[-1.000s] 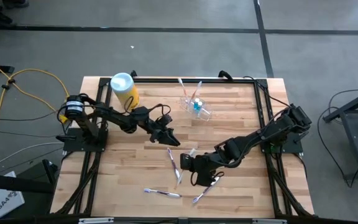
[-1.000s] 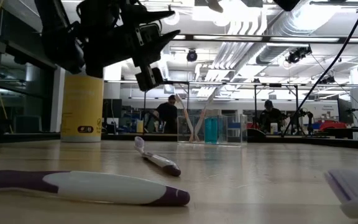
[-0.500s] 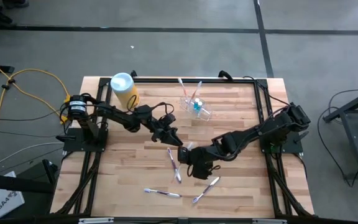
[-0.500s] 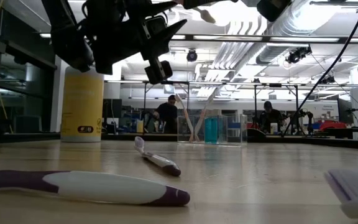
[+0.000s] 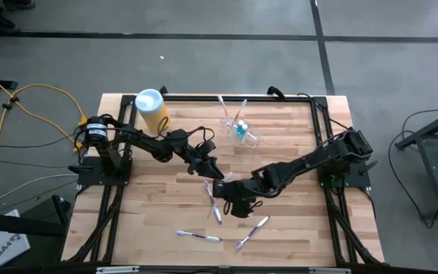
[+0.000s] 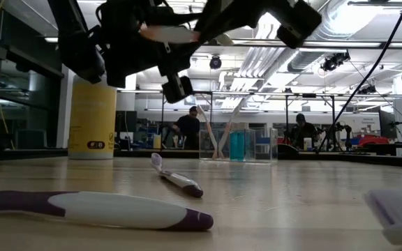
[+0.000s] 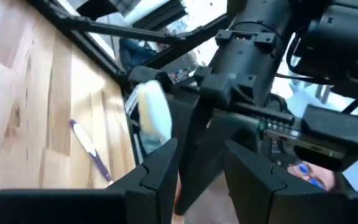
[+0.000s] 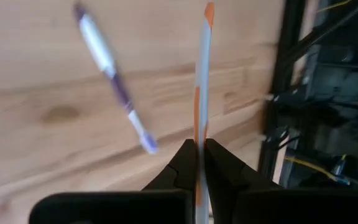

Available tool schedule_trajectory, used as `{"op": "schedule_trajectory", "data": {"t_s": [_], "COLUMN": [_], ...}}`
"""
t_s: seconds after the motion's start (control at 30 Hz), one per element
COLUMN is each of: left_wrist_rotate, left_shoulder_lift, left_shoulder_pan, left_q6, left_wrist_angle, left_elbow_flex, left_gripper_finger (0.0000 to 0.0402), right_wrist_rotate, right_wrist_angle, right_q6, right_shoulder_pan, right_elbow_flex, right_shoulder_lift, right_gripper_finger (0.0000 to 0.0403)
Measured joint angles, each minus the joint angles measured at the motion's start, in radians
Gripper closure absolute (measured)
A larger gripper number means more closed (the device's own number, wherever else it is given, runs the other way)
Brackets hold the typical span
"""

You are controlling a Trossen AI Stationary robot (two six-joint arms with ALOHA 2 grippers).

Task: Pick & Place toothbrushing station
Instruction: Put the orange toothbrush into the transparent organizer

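Gripping a slim orange-and-white toothbrush [image 8: 201, 93], my right end effector [image 5: 230, 199] hangs clenched over the pale wood-plank counter [image 5: 295, 228]. My left end effector [image 5: 213, 172] sits just beside it, fingers parted, carrying nothing. Well apart, the clear plastic toothbrushing station [image 5: 239, 128] stands near the counter's far edge.

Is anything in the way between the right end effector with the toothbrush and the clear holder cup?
Nothing visible lies on the table between the right end effector, shut on an orange-and-white toothbrush, and the clear holder cup. The open left end effector hangs close beside it, just off that line.
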Motion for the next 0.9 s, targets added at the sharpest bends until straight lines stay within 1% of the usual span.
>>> {"op": "schedule_trajectory", "data": {"t_s": [0.13,0.37,0.57,0.9], "left_wrist_rotate": [0.004,0.009,0.023,0.010], "left_shoulder_lift": [0.031,0.039,0.039,0.039], "left_shoulder_pan": [0.010,0.034,0.017,-0.003], "left_q6": [-0.021,-0.037,-0.047,-0.043], "left_wrist_angle": [0.005,0.048,0.064,0.063], "left_elbow_flex": [0.000,0.000,0.000,0.000], "left_gripper_finger": [0.0279,0.0279,0.0279,0.0279], "right_wrist_rotate": [0.031,0.029,0.029,0.029], "right_wrist_angle": [0.001,0.000,0.000,0.031], "right_q6": [-0.008,-0.007,-0.009,-0.017], "right_shoulder_pan": [0.007,0.008,0.007,0.006], "right_elbow_flex": [0.000,0.000,0.000,0.000], "right_shoulder_lift": [0.000,0.000,0.000,-0.001], "right_gripper_finger": [0.0396,0.0396,0.0396,0.0396]}}
